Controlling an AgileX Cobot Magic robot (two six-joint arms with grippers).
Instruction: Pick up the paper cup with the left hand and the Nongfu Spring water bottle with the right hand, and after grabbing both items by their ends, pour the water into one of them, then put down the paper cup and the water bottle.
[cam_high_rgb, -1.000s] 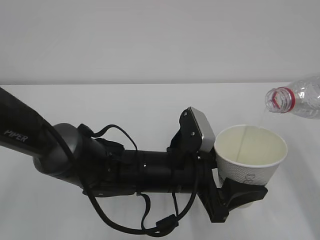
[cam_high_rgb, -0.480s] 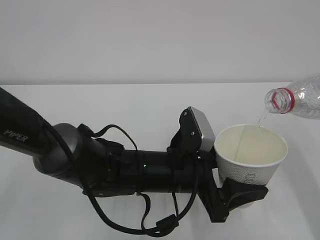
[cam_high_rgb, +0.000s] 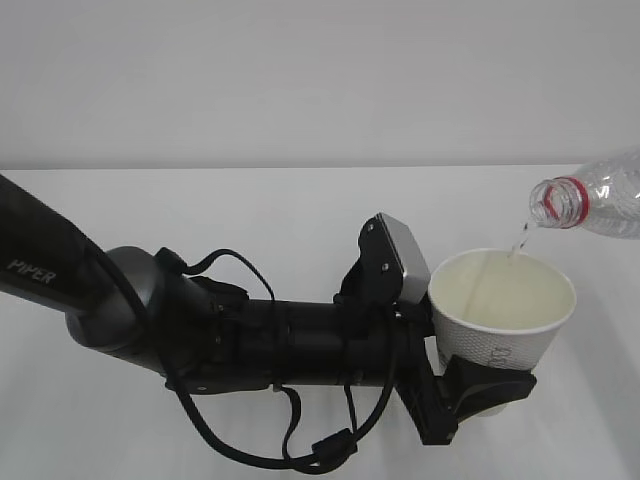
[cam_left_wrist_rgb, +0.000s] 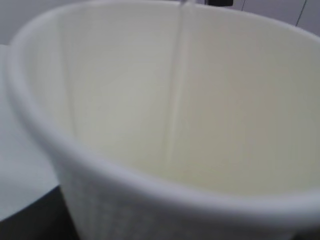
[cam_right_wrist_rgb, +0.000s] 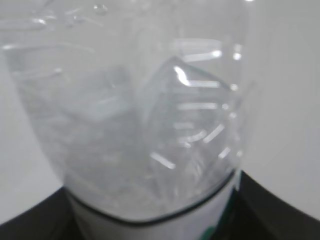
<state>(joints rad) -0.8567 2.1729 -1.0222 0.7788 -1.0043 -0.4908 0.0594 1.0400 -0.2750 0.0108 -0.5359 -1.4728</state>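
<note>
The paper cup (cam_high_rgb: 502, 322) sits upright above the table (cam_high_rgb: 250, 215), its lower part clamped in your left hand (cam_high_rgb: 478, 393). Just above its right rim, the tilted Nongfu Spring water bottle (cam_high_rgb: 592, 206) drips thin water (cam_high_rgb: 518, 240) inside. Your right hand's jaws hold the bottle near its label, mostly out of frame.

The paper cup (cam_high_rgb: 503, 318) looks matt, its cream inside smooth. Above its rim, the Nongfu Spring water bottle (cam_high_rgb: 598, 202) is clear, glossy, crinkled plastic. The tabletop (cam_high_rgb: 200, 215) is smooth, matt white.
</note>
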